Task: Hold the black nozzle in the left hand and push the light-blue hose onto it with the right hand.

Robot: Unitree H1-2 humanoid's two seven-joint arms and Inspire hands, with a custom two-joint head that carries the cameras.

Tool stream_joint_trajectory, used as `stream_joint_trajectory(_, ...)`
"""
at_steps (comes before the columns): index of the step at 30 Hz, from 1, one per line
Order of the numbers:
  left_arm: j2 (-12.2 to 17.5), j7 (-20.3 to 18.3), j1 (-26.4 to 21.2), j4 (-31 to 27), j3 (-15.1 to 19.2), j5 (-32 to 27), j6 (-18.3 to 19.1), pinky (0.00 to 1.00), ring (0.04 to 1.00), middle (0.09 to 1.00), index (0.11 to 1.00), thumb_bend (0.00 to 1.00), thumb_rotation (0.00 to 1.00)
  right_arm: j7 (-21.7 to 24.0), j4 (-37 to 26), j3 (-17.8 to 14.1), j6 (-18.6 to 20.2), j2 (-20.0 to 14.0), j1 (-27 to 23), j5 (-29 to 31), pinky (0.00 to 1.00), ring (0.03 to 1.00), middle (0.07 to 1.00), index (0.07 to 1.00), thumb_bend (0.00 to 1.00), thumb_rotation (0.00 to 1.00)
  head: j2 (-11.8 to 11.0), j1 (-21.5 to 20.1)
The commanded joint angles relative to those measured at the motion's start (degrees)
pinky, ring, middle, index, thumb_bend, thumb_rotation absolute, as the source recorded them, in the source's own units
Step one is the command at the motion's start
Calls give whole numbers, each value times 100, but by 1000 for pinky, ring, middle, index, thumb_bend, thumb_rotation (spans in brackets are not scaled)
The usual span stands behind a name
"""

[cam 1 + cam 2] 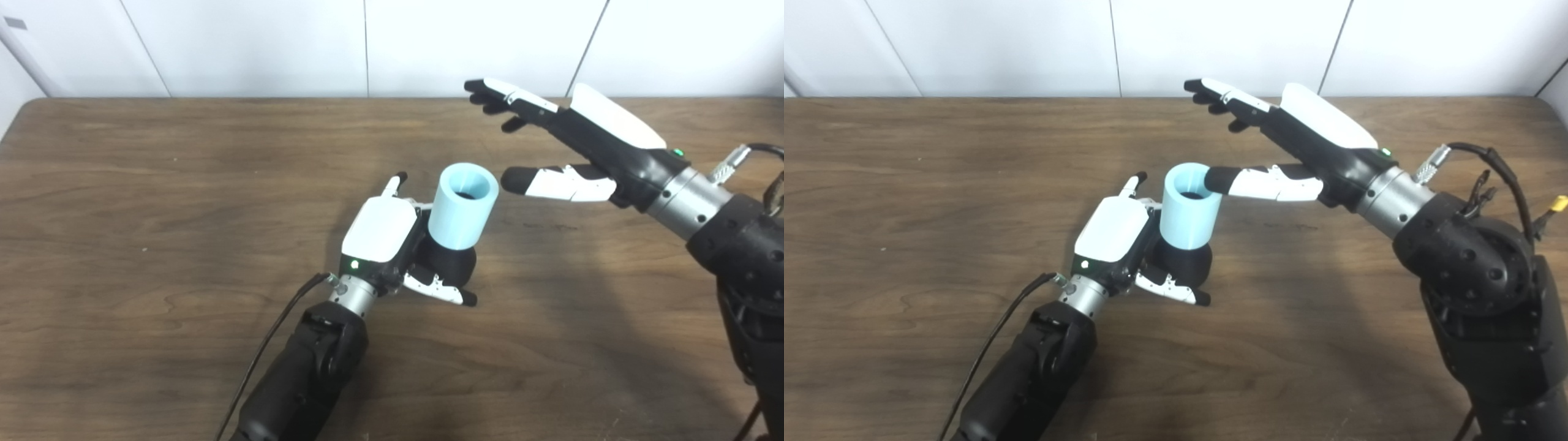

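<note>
A brown wooden table (153,202) meets a white wall (257,43).

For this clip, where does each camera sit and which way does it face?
Left eye view: on the head, looking down at the wooden table; both arms enter from below, left hand gripping the black nozzle.
Right eye view: beside it, same downward look; right hand open.
Shared: the light-blue hose sits on the nozzle.
</note>
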Motion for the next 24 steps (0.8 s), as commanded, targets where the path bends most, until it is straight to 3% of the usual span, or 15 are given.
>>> stream_joint_trajectory(1,-65,140,-90,-190,35,44,-1,1000,661,461,515,523,0,-205,-47,-120,-84,-19,-65,148,746,854,916,944,603,1000,6,7)
stream_joint_trajectory(3,-55,109,-81,-248,42,153,90,1000,682,563,504,523,38,-246,18,-153,-45,41,54,303,739,862,913,944,592,1000,16,1)
stream_joint_trajectory(4,-52,107,-79,-266,46,188,116,1000,696,619,591,680,84,-265,39,-154,-44,55,93,344,745,867,913,945,598,1000,16,1)
stream_joint_trajectory(6,-90,115,-66,-307,97,205,200,1000,727,713,720,852,176,-293,30,-96,-4,45,194,292,750,871,915,948,610,1000,35,-7)
stream_joint_trajectory(9,-153,3,-60,-366,203,54,305,1000,837,873,913,971,305,-319,9,-35,4,14,298,225,748,870,926,952,606,1000,44,-23)
stream_joint_trajectory(14,-226,-483,-94,-501,365,-196,625,1000,982,992,997,1000,403,-345,24,11,-57,-16,385,161,765,871,932,959,595,1000,38,-38)
stream_joint_trajectory(20,-230,-616,-127,-531,386,-257,738,1000,1000,1000,1000,1000,494,-344,40,64,-68,-55,395,57,775,871,922,958,570,1000,36,-32)
stream_joint_trajectory(24,-258,-675,-156,-565,450,-290,842,1000,1000,1000,1000,1000,491,-333,38,84,-34,-85,385,7,784,877,929,962,578,1000,30,-27)
